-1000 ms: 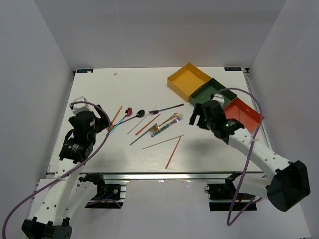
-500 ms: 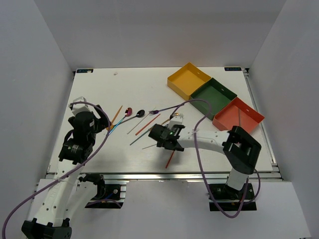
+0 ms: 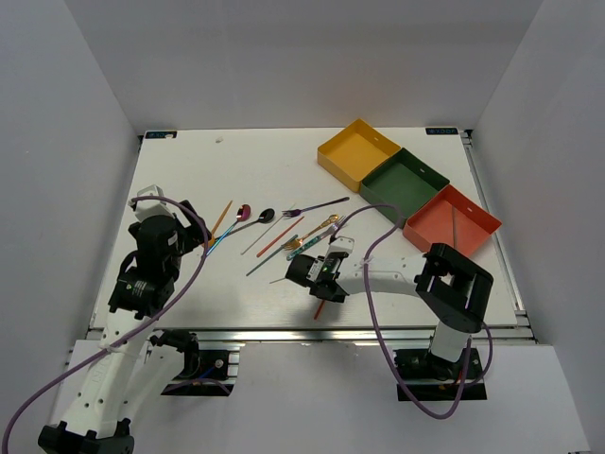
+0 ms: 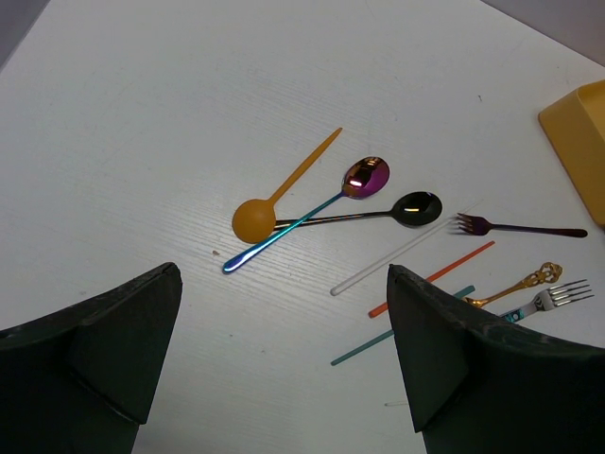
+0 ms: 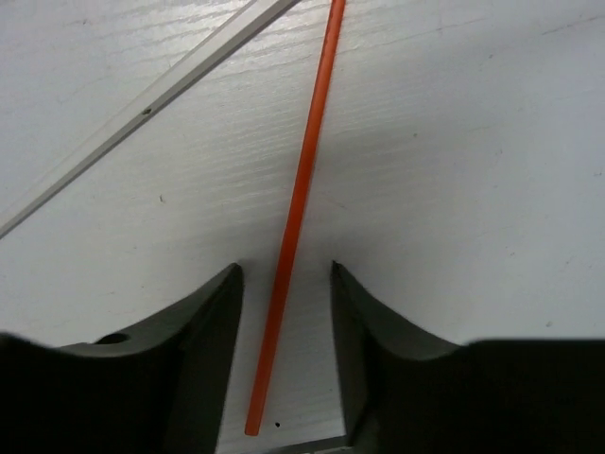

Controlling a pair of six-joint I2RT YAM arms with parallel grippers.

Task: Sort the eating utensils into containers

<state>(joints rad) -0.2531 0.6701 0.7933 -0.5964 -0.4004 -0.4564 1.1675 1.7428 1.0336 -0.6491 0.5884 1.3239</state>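
Right gripper (image 5: 284,274) straddled a red chopstick (image 5: 301,189), fingers apart and unclenched; a grey chopstick (image 5: 142,110) lay beside; left gripper (image 4: 282,279) gaped.

The white worktop (image 5: 473,142) is showing a matt, finely grained face, and the red chopstick (image 5: 298,208) on it is looking like smooth plastic. The purple spoon (image 4: 365,178) and dark spoon (image 4: 417,208) are gleaming like polished metal, while the orange spoon (image 4: 253,220) is looking matt.
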